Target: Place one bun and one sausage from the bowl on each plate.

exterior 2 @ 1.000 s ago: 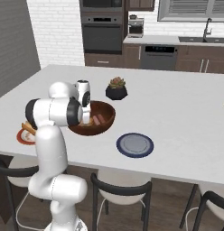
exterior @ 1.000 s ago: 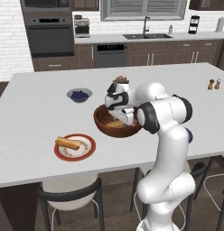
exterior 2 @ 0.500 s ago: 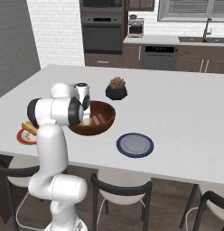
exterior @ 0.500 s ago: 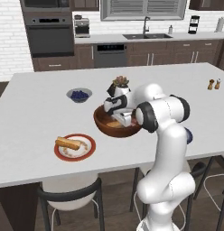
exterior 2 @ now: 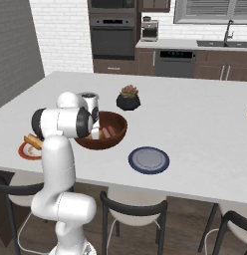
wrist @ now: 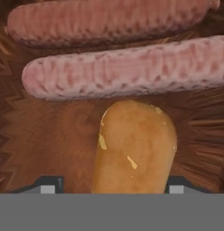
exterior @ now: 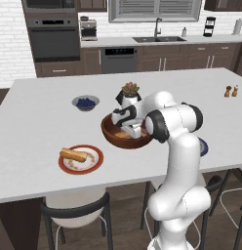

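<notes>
End effector [wrist: 111, 187] is seen lowered into the large reddish-brown wooden bowl [exterior: 111, 135], further down than a second ago, when it was held above the rim. Its two dark fingertips [wrist: 49, 186] are placed either side of the golden-tan elongated bun [wrist: 134, 151], and the jaws have been narrowed from full spread over the last second; contact with the bun cannot be confirmed, so a closed grasp cannot be told yet. In the hand view, two reddish-pink sausages [wrist: 127, 67] are laid crosswise in the bowl at 12 o'clock of the bun, the nearer one just beside its tip. A second bun [exterior: 73, 155] is already set on the white plate with red-orange rim [exterior: 96, 165], at 8 o'clock of the bowl on the tabletop [exterior: 40, 132]. The dark blue plate with grey-blue centre [exterior 2: 149, 160] lies at 4 o'clock of the bowl in the right base view, nothing on it. Judged: pickup of the remaining bun is under way, likely for the blue plate; both sausages are still to be moved.
</notes>
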Controlling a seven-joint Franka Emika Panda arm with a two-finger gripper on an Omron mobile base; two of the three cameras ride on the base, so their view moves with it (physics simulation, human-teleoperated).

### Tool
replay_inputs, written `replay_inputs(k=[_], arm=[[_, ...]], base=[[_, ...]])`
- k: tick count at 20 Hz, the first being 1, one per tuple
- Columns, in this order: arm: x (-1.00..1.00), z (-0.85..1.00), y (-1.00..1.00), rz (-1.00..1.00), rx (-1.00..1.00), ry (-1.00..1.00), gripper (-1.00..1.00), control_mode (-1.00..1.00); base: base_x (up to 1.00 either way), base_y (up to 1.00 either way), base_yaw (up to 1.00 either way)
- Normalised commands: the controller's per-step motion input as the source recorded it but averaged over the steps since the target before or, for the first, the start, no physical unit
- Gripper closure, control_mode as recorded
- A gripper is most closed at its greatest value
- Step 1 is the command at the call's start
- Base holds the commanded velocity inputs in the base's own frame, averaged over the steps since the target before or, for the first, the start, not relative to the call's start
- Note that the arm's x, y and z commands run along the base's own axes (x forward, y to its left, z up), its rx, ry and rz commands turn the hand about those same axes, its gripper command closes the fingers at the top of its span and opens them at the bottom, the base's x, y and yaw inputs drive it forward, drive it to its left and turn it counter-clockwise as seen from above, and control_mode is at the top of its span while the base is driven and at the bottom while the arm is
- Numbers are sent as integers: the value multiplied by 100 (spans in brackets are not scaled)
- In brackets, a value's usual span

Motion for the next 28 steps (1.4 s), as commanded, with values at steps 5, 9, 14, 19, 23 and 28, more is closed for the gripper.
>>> replay_inputs(k=[5, 9, 14, 19, 23, 28], arm=[[-3, 23, -6, -1, -1, -7, 100, -100], [-30, 79, -56, -12, 1, -15, 100, -100], [-70, 98, -100, -20, 3, -5, 100, -100], [-94, 100, -100, -26, 3, 0, 100, -100], [-80, 50, -100, -25, 1, 1, 100, -100], [-26, -45, -100, -23, -1, 9, 100, -100]], base=[[0, 0, 0], [0, 0, 0], [0, 0, 0], [0, 0, 0], [0, 0, 0], [0, 0, 0]])
